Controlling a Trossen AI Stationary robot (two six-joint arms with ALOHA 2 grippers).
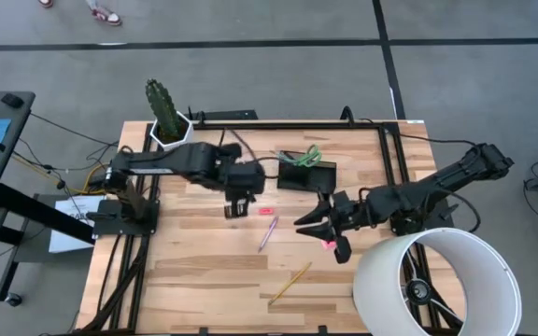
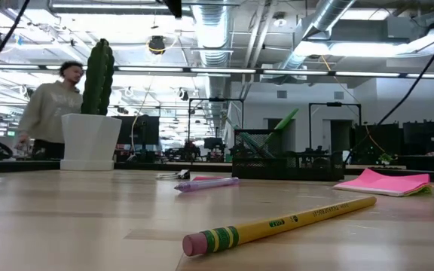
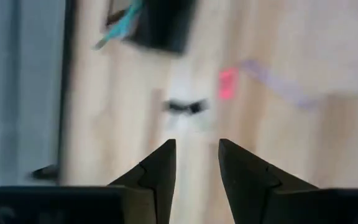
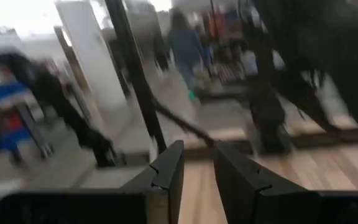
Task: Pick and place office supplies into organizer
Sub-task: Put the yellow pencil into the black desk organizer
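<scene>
Left claw over wood table, person behind, pencil nr camera

Light wooden table, black organizer, potted cactus, purple pen, yellow pencil, pink sticky-note pad, white lampshade

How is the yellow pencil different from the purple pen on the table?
The yellow pencil is yellow with a pink eraser tip; the purple pen is pale purple. In the low view the pencil lies nearer the camera, the pen farther back by the organizer. Both lie flat on the table, untouched.
</scene>
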